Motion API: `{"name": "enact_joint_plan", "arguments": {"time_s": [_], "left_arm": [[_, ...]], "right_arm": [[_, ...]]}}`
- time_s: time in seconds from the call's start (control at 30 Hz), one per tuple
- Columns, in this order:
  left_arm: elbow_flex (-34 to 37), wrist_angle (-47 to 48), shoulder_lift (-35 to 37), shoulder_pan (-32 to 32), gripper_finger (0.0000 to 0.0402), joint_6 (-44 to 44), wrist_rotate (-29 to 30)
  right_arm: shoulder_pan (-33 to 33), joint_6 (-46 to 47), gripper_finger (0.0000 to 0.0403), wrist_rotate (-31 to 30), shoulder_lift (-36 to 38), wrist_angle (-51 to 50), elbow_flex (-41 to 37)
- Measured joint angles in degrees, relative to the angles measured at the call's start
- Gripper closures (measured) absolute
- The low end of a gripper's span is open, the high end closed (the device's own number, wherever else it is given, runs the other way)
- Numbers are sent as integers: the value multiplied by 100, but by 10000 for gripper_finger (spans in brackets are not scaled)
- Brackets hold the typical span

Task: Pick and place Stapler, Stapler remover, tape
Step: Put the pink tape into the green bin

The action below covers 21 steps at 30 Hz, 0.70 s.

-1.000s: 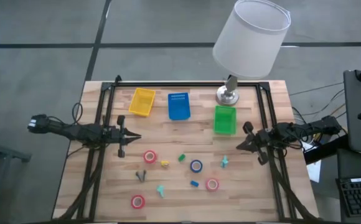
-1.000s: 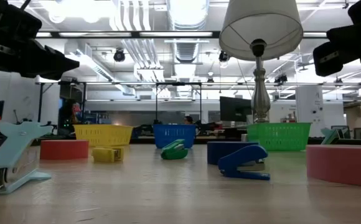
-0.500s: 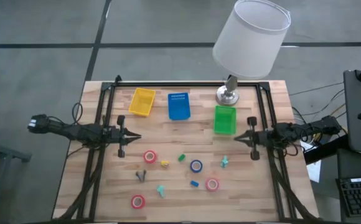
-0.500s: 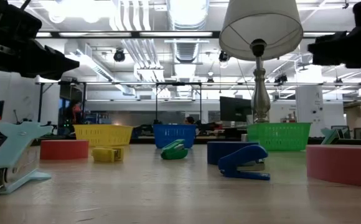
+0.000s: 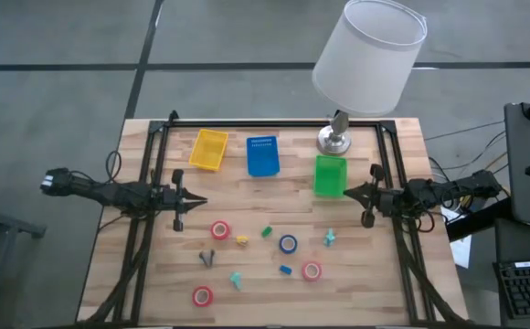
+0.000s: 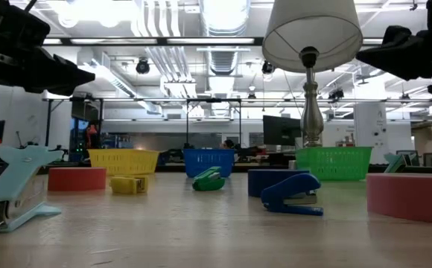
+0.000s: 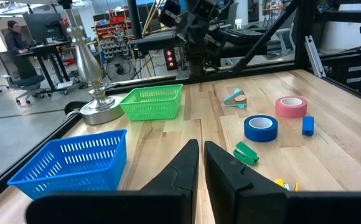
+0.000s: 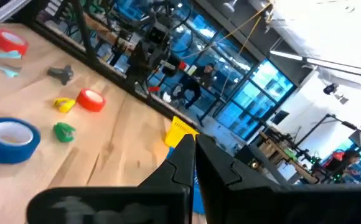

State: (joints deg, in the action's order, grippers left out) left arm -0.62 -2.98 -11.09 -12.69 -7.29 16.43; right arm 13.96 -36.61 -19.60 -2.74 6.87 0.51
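A pale wooden desk (image 5: 247, 274) was recorded in an open workshop hall, with the lamp (image 5: 367, 55) at its far edge. Yellow (image 5: 207, 149), blue (image 5: 262, 156) and green (image 5: 329, 175) baskets were ranged beside the lamp. The tape rolls (image 5: 288, 244) lay nearer than the baskets, among small staplers. The left end effector (image 5: 195, 201), nearly closed, and the right end effector (image 5: 347, 193), closed, were held empty above the desk. A person at a workstation was shown by the left wrist view.
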Motion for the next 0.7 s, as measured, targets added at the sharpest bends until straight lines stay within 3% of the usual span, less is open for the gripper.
{"name": "enact_joint_plan", "arguments": {"time_s": [0.07, 0.2, 0.27, 0.37, 0.5, 0.6, 0.7], "left_arm": [[0, 0, 0, 0, 371, 0, 0], [0, 0, -4, -1, 371, 0, 2], [0, 2, -7, -1, 371, 0, -2], [0, 2, -7, 0, 371, 0, -2], [0, 2, -7, 0, 371, -1, -2], [0, 2, -7, 0, 371, 0, -2], [0, 2, -7, 0, 371, -1, -2]], "right_arm": [[2, 728, 394, -100, -35, 378, 1], [-2, 4354, 394, -817, -40, 1386, 15], [-11, 5615, 394, -1500, -36, 1653, 33], [-15, 6649, 394, -2403, -13, 1696, 17], [-23, 7786, 394, -3143, 2, 1990, 28], [-31, 8230, 394, -3295, -43, 1854, 20], [-36, 9392, 394, -3197, -174, 1933, 21]]}}
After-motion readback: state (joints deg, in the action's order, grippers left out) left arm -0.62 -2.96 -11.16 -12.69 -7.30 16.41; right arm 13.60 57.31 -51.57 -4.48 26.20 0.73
